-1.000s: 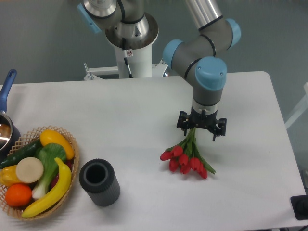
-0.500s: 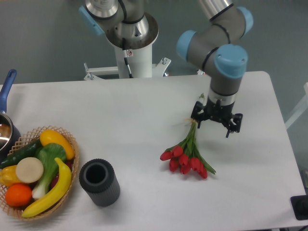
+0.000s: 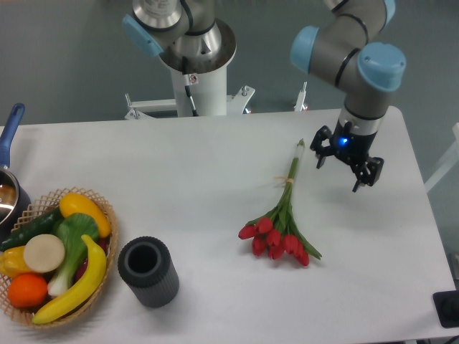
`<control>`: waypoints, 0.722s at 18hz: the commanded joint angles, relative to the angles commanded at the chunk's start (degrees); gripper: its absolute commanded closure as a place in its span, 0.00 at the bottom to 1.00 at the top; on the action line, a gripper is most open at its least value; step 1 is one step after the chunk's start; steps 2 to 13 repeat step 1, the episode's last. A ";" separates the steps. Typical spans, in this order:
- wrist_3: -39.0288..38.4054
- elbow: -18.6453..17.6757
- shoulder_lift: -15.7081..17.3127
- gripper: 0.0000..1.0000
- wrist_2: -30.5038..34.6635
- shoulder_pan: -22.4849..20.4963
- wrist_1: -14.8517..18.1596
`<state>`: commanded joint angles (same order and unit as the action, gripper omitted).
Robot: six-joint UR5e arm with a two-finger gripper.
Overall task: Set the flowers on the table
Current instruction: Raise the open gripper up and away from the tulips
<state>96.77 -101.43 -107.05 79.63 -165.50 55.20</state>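
The flowers, a bunch of red tulip buds on long green stems, lie flat on the white table right of its middle, buds toward the front, stem ends pointing to the back. My gripper hangs above the table to the right of the stem ends, apart from them. Its fingers are spread and hold nothing.
A dark grey cylindrical vase stands at the front left. A wicker basket of fruit and vegetables sits at the left front edge. A pot with a blue handle is at the far left. The robot's base stands behind the table.
My gripper has risen and moved to the right and back, away from the flowers. The flowers stay lying on the table.
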 joint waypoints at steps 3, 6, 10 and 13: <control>0.00 0.00 0.00 0.00 0.00 0.09 -0.09; 0.00 0.00 0.00 0.00 0.00 0.09 -0.09; 0.00 0.00 0.00 0.00 0.00 0.09 -0.09; 0.00 0.00 0.00 0.00 0.00 0.09 -0.09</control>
